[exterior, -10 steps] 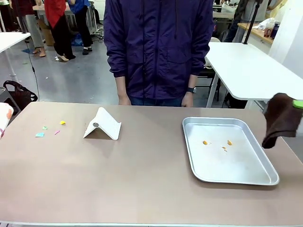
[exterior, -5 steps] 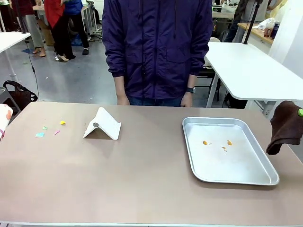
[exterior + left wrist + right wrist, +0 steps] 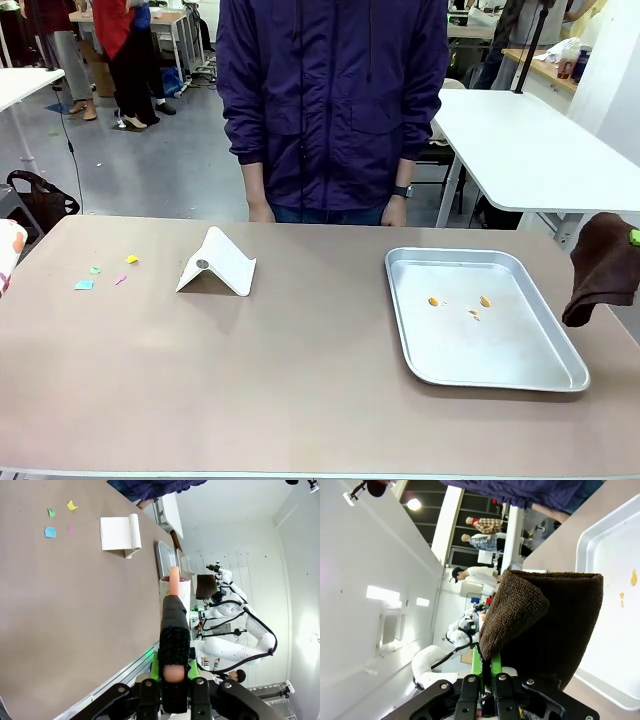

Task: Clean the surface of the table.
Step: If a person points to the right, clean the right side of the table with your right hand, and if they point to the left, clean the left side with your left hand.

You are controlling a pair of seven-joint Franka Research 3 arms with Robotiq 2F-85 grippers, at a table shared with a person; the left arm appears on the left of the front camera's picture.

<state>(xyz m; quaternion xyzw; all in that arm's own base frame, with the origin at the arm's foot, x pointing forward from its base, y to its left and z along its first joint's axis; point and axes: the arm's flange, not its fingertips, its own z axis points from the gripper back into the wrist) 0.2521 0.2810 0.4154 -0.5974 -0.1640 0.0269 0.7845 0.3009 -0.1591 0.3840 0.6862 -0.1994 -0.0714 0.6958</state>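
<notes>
Smooth matte brownish table (image 3: pixel 300 390) is rigid, nothing to grab; the limp brown terry cloth (image 3: pixel 545 620) probably drapes flat on it. The right tool (image 3: pixel 486 666) pinches its edge, and the left tool (image 3: pixel 174 669) squeezes a dark fuzzy stick (image 3: pixel 174 630).

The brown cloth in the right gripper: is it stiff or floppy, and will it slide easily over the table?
Probably floppy: the brown cloth droops in folds below the right gripper. Its looped, towel-like surface suggests it is soft and light. On the smooth table it should drag with some friction, likely bunching rather than gliding.
</notes>
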